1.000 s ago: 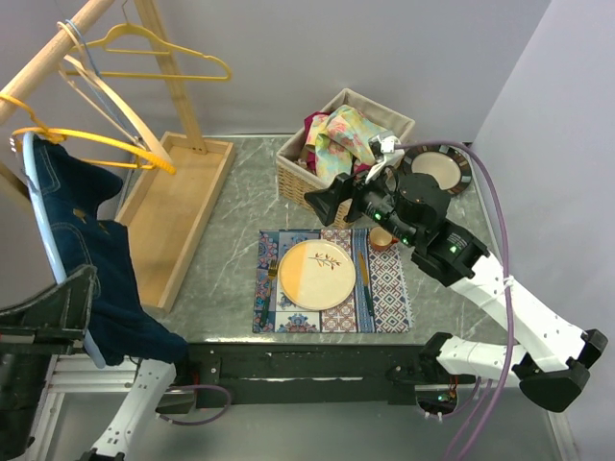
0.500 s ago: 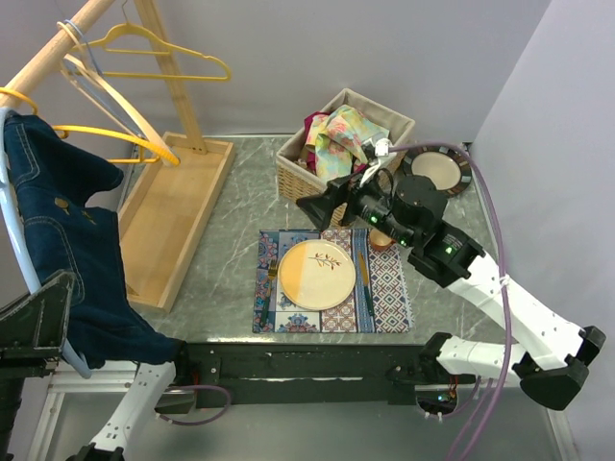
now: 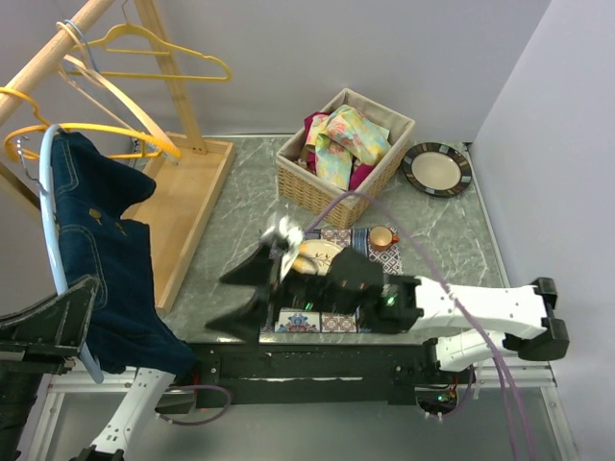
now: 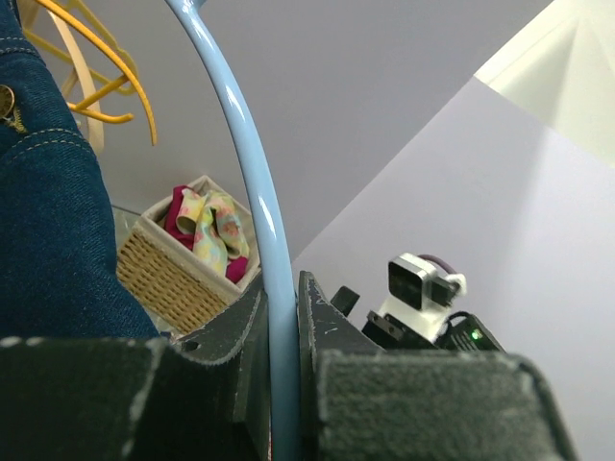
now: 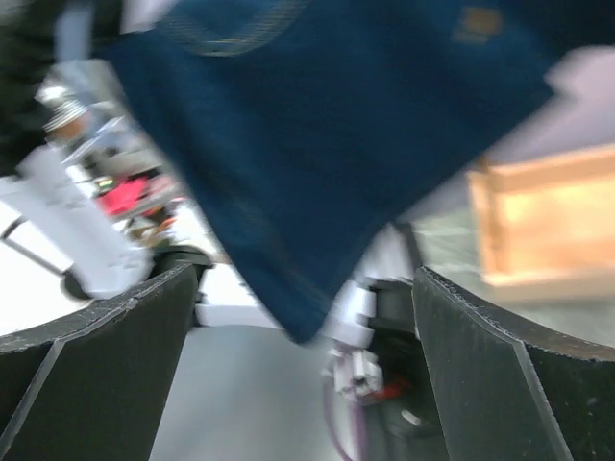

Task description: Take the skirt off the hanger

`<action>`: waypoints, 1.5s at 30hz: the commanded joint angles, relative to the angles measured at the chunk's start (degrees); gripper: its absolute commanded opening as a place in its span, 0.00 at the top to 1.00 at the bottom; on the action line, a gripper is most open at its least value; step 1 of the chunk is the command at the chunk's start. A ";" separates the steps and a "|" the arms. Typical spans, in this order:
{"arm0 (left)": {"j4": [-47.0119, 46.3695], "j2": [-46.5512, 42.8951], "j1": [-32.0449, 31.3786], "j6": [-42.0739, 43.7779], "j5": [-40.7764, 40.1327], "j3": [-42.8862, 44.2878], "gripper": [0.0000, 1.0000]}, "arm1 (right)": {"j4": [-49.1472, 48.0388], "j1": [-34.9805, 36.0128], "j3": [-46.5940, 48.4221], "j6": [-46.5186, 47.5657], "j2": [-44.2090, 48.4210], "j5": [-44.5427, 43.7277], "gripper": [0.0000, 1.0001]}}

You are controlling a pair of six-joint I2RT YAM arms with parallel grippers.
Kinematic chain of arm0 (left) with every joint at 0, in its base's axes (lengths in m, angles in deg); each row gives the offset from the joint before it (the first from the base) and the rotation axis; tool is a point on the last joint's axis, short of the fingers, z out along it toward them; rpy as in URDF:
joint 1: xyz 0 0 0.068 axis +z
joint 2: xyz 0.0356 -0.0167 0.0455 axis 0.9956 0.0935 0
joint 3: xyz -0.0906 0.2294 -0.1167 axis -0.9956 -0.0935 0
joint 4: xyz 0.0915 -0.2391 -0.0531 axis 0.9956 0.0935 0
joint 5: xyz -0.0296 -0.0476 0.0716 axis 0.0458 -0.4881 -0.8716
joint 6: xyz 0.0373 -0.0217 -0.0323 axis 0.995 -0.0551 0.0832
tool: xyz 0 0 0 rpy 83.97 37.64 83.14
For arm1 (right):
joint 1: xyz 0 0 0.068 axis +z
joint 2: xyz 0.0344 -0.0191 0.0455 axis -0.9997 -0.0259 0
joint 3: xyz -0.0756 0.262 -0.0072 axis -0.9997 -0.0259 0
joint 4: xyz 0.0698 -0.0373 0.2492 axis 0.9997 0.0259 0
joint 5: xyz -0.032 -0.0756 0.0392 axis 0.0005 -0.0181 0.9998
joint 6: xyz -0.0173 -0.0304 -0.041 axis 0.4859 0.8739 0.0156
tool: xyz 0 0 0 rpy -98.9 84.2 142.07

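Clamping blue hanger (image 4: pixel 255 211): left fingers (image 4: pixel 327 331) (skirt (image 4: pixel 48 230) draped)

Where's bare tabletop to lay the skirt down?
Bare strip between rack base and mat, though the right tool hangs over its near end; another right of the cup, below the dark plate. Crowded around basket and mat.

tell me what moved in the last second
The right arm swung from beside the basket leftward across the table; the right fingers, open, now face the denim skirt. The left fingers stay shut on the blue hanger, which swayed with the skirt. Basket and wooden rack stayed put.
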 commanded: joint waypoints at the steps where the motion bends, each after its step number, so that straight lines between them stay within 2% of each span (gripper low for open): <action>1: -6.96 -1.49 0.01 0.62 2.36 -0.64 0.99 | -14.12 7.71 4.24 4.78 -5.38 -6.60 0.00; 5: -5.03 -2.45 0.01 0.80 2.72 -1.70 0.99 | -18.53 10.88 6.35 8.13 -11.28 -12.31 0.00; 12: -5.73 -5.79 0.01 0.36 3.68 -8.01 0.99 | -15.02 12.55 13.81 12.44 -21.03 -18.38 0.00; 19: -6.69 -6.85 0.01 -0.43 5.79 -10.75 0.99 | -13.87 12.82 17.69 14.99 -27.89 -17.33 0.02; 22: -6.87 -6.94 0.01 -0.61 6.49 -10.93 0.99 | -15.28 12.73 17.42 15.87 -29.12 -18.38 0.13; 23: -6.87 -7.11 0.01 -0.70 6.41 -10.93 0.99 | -15.28 12.82 17.69 16.22 -29.22 -18.82 0.32; 25: -6.70 -7.20 0.01 -0.70 6.32 -10.75 0.99 | -17.20 12.82 17.16 17.27 -29.48 -21.72 0.61; 26: -6.61 -7.20 0.01 -0.70 6.49 -10.75 0.99 | -18.35 12.73 15.94 17.63 -29.39 -22.60 0.73; 28: -6.52 -7.02 0.10 -0.43 7.28 -11.01 0.99 | -20.89 12.47 14.79 19.20 -28.96 -24.71 0.84; 29: -6.35 -6.94 0.01 -0.26 7.98 -11.27 0.99 | -21.60 12.12 13.74 19.82 -28.69 -25.58 1.00; 33: -5.56 -7.29 0.19 0.62 5.89 -11.19 0.99 | -22.23 9.84 9.44 16.67 -22.83 -31.12 1.00; 36: -4.33 -6.50 0.19 1.23 5.35 -8.74 0.99 | -22.75 6.42 2.68 14.38 -16.59 -35.51 1.00; 38: -3.62 -5.71 0.19 1.32 5.53 -6.72 0.99 | -25.98 4.48 -4.17 15.16 -11.50 -38.77 1.00; 40: -3.01 -5.44 0.27 1.59 3.96 -5.74 0.99 | -33.43 1.58 -12.67 16.57 -7.36 -40.09 1.00; 45: -1.86 -5.62 0.27 2.47 -0.71 -4.33 0.99 | -29.80 -4.22 -17.12 18.68 7.15 -43.61 1.00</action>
